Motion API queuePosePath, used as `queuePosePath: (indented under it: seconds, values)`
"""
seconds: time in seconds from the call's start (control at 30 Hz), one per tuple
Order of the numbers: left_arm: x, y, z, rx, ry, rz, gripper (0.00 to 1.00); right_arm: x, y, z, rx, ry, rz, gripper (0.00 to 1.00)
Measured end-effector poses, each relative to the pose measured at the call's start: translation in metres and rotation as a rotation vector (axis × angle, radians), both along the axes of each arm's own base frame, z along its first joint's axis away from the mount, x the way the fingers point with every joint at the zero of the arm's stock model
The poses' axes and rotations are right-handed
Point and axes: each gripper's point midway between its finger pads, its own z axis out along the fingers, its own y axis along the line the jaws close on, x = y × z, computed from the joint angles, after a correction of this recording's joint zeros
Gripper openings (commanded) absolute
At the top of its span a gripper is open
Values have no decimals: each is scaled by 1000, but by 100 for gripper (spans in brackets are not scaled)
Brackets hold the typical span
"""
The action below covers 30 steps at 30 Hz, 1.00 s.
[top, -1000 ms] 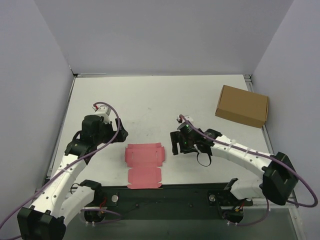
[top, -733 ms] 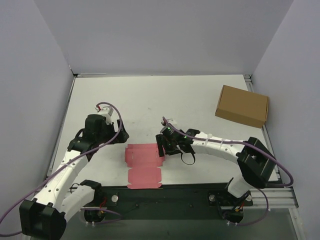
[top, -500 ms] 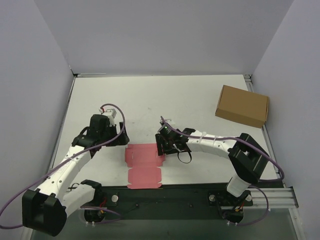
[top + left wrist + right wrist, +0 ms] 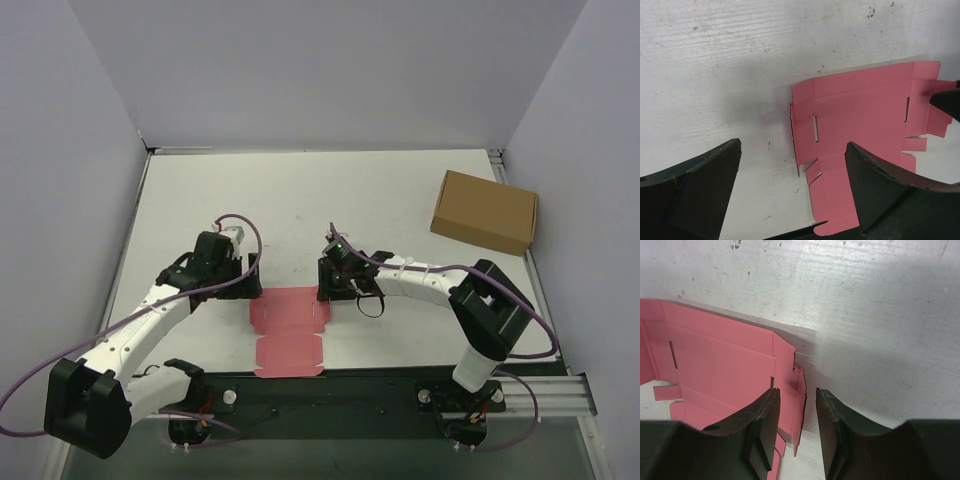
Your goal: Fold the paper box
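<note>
- Nearest to us, a black rail [image 4: 330, 388] runs along the table's near edge, and both arm bases are fixed to it. The arms have white links, black joints and looping purple cables [image 4: 235, 222].
- Just beyond the rail lies the paper box [image 4: 290, 340]. It is a flat die-cut sheet of thin, matte pink-red card lying between the two arms on the table [image 4: 300, 195].
- In the wrist views we see its crease lines, two short slits, small notched tabs along the sides and a rounded tongue at one edge.
- The left gripper [image 4: 792, 145] hangs over the sheet's left edge with its jaws spread wide. Its black fingers [image 4: 695, 195] are broad and matte, they hold nothing, and the card's left tabs show in the gap.
- The right gripper [image 4: 796, 390] is at the sheet's far right corner, its jaws close together with a slim gap between them. A side flap of the card, lifted a little off the table, stands in that gap. We cannot tell whether either finger [image 4: 762, 425] presses it.
- The tabletop is white, hard-looking and scuffed, with fine streaks and dark specks.
- Farther back on the right, well apart from the sheet, a closed brown cardboard box [image 4: 484, 212] sits with plain faces and sharp corners.
- Smooth pale grey walls [image 4: 320, 70] close the table in on three sides.
</note>
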Motion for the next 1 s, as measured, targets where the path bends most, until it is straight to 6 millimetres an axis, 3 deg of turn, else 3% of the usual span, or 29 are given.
queuePosePath:
  seconds: [0.2,0.4,0.53,0.7,1.0]
  values:
    - [-5,-2,-6,56,19,-23,94,3,1,-6,17,18,-13,26]
    - [-7,-2,-6,76,16,-28,92,0,-1,-13,15,41,-11,1]
    - [-7,-4,-4,62,8,-33,89,0,-6,-14,20,47,-23,0]
    - [-7,-17,4,-5,-9,-65,82,-3,-27,-12,21,39,-62,0]
    - [-12,-43,-7,-120,52,-103,78,5,-47,26,88,-78,-143,0]
